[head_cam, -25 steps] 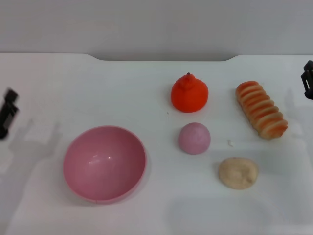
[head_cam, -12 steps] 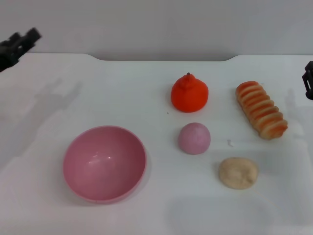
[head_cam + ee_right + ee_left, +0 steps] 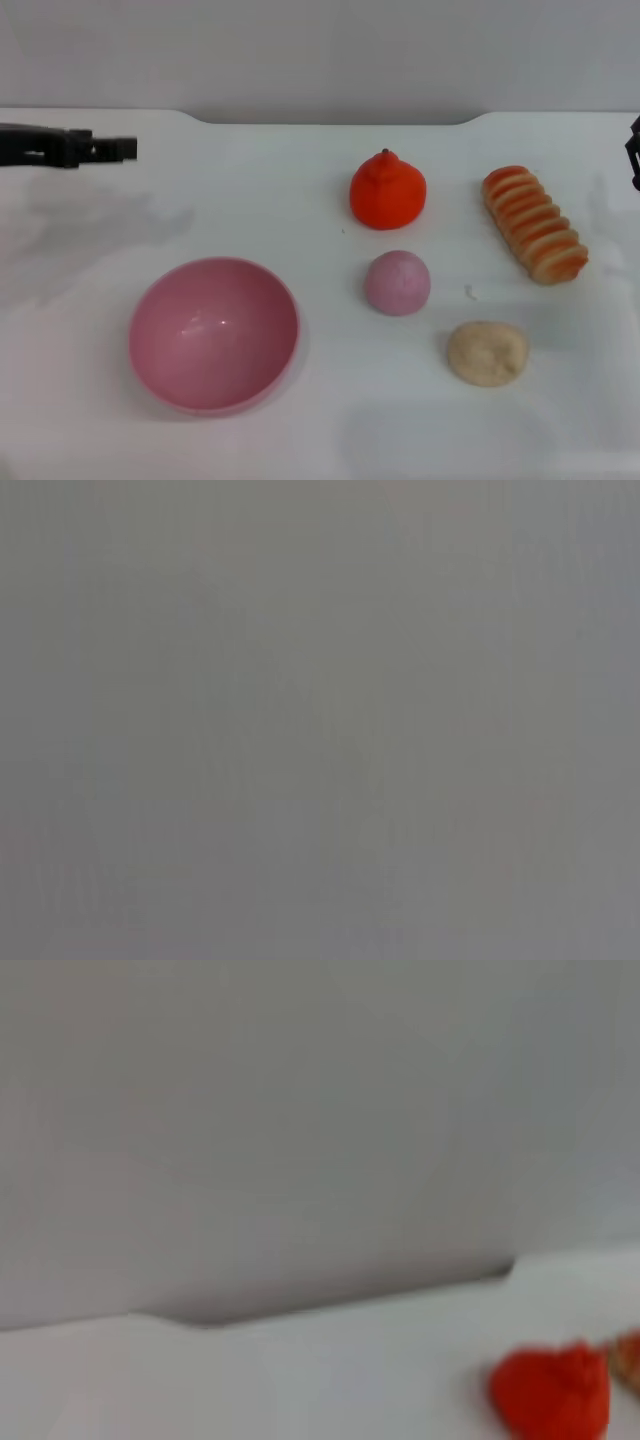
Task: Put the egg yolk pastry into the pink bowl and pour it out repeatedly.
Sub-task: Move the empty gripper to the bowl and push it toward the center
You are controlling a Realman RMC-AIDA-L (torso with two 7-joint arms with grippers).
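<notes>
A white table point(image 3: 300, 420) seen from above, with a grey wall behind it. The pink bowl point(image 3: 213, 334) sits upright on the near left part of the table, its hollow facing up with nothing inside. The pastry point(image 3: 487, 352), a pale, crumbly flattened round, lies on the near right, well apart from the bowl.

Three other foods crowd the right half. A smooth mauve dome point(image 3: 397, 282) sits between bowl and pastry, a little farther back than the pastry and near it without touching. Behind the dome is an orange-red tomato-like fruit point(image 3: 388, 190) with a small knob on top. To the right of that, a ridged bread roll point(image 3: 535, 224) with orange stripes lies at a slant, its near end above the pastry. A tiny crumb point(image 3: 468, 292) lies on the table between the roll and the pastry. The straight path along the table from pastry to bowl passes just in front of the dome.

The left gripper point(image 3: 118, 148) reaches in from the left edge, lying level above the far left of the table, well behind the bowl and touching nothing; whether its claw is spread or pressed together cannot be told. The right gripper point(image 3: 635, 150) shows only as a dark sliver at the right edge, beyond the roll; its claw state cannot be told either.

The left wrist view shows the wall, the table's far edge and the fruit. The right wrist view shows plain grey only.
</notes>
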